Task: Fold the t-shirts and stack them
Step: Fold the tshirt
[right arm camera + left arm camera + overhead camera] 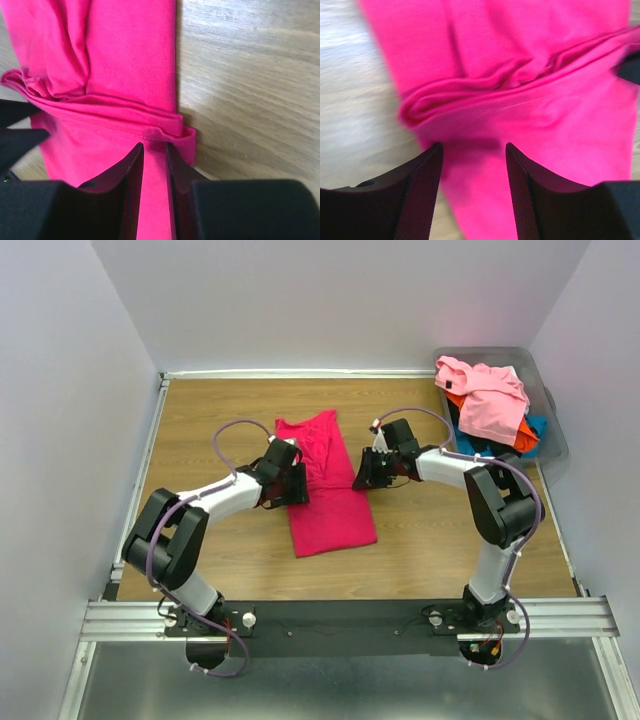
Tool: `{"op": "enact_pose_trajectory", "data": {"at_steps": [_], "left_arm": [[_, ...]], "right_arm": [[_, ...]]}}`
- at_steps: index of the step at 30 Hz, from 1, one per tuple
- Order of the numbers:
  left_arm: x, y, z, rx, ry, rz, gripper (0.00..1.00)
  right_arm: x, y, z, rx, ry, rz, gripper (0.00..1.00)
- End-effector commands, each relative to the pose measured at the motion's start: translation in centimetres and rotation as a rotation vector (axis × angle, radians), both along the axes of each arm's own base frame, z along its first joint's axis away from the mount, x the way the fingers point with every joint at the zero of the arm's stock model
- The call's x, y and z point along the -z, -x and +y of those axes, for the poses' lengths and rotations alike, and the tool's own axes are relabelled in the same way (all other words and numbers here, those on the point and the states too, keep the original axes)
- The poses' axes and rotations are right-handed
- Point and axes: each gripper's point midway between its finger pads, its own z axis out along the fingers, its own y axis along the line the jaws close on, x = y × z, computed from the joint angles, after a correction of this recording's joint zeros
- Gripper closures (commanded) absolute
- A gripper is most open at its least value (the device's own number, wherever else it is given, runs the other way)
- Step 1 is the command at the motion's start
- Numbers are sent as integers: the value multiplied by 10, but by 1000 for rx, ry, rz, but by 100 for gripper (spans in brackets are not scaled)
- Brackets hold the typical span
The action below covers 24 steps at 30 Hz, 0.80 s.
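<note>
A crimson-magenta t-shirt [325,490] lies folded lengthwise as a long strip on the wooden table [210,420], with a bunched crosswise ridge at its middle. My left gripper [298,483] is at the strip's left edge, open, with its jaws over the cloth just short of the ridge [472,147]. My right gripper [362,478] is at the strip's right edge, and its jaws stand nearly together on the cloth at the hem [154,146]. The shirt fills most of the left wrist view and about the left half of the right one.
A grey plastic bin [553,430] stands at the back right, holding a light pink shirt [490,390] on top of orange [525,440], blue [538,425] and black [480,447] ones. White walls close in the table on three sides.
</note>
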Motion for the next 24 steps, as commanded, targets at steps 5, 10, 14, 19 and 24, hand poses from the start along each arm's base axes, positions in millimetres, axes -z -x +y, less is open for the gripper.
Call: {"op": "enact_pose_trajectory", "data": {"at_steps": [5, 10, 14, 19, 24], "left_arm": [[-89, -72, 48, -148, 1, -210, 38], [-114, -124, 66, -178, 63, -302, 44], [-94, -159, 64, -149, 73, -289, 54], [-76, -185, 58, -128, 95, -282, 67], [-55, -208, 59, -122, 93, -272, 69]], "right_arm": [[-63, -54, -7, 35, -15, -113, 68], [-88, -104, 7, 34, -97, -169, 69], [-96, -149, 30, 19, -159, -209, 76], [-96, -181, 51, -5, -229, -228, 87], [-82, -200, 66, -20, -284, -212, 91]]}}
